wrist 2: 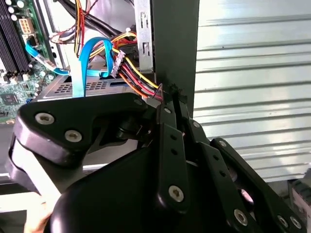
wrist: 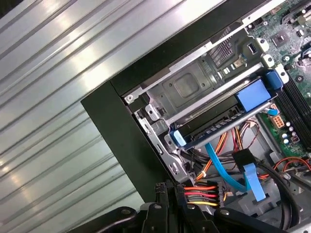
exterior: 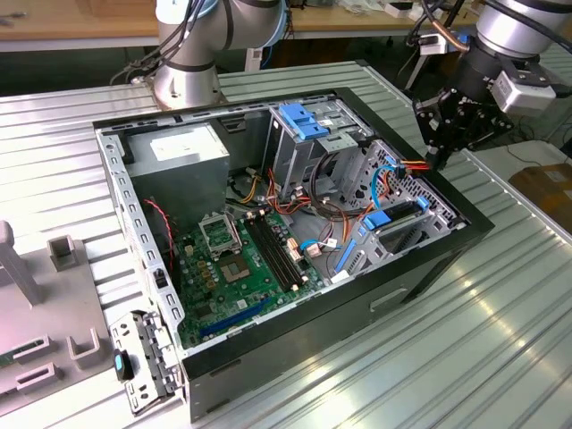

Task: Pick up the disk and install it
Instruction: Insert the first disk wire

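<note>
The disk (exterior: 399, 214) lies in the lower drive bay at the case's side nearest the exterior view's right. I see it as a dark slab between blue rails. In the first wrist view the disk (wrist: 214, 127) sits under a blue carrier tab (wrist: 252, 94). My gripper (exterior: 438, 161) hangs over the case wall just above that bay. In both wrist views its fingers (wrist 2: 167, 126) are pressed together on the black connector (wrist: 221, 195) of a red, orange and yellow power cable (wrist 2: 136, 77). That gripper (wrist: 170, 190) stands right beside the case's black edge.
The open computer case (exterior: 429, 268) lies on a ribbed metal table (exterior: 500, 331). Inside are a grey power-supply box (exterior: 183, 152), a motherboard (exterior: 241, 264), a blue bracket (exterior: 304, 121) on the drive cage and a blue data cable (wrist: 221, 167). Another arm's base (exterior: 188, 63) stands behind.
</note>
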### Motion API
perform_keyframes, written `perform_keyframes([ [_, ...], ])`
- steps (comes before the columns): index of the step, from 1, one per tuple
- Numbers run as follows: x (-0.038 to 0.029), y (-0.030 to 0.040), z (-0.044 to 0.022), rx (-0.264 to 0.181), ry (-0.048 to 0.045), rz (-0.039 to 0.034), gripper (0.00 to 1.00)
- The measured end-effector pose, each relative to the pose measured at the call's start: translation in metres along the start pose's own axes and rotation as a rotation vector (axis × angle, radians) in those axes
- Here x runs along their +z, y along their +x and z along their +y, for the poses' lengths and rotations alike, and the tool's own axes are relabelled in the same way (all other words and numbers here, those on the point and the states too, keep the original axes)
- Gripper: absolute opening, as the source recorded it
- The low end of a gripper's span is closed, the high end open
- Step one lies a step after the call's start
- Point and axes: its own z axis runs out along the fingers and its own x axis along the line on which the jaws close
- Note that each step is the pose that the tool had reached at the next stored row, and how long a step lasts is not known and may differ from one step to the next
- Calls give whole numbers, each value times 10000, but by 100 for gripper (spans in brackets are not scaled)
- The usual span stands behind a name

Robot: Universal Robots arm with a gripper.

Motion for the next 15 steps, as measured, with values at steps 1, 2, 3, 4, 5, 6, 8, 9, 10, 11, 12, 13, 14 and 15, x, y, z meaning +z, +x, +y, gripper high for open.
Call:
perform_keyframes([
  [1, -1, 0, 1, 406, -36, 23, 16],
  [2, -1, 0, 1, 602, -54, 33, 16],
  [3, -2, -3, 2, 811, -72, 45, 16],
  [4, -6, -26, 17, 846, -77, 48, 16],
  [5, -6, -42, 29, 883, -79, 48, 16],
  [6, -7, -49, 34, 939, -82, 51, 16],
  [8, -8, -55, 38, 1166, -102, 63, 16],
  [9, -8, -59, 40, 1353, -118, 73, 16],
  [10, -8, -61, 42, 1530, -133, 83, 16],
  [11, -6, -62, 42, 1730, -150, 93, 16],
  [12, -5, -62, 43, 1926, -168, 104, 16],
  [13, -6, -62, 43, 2108, -184, 114, 16],
  [14, -5, -62, 42, 2193, -191, 118, 16],
  [15, -5, -62, 42, 2254, -196, 121, 16],
])
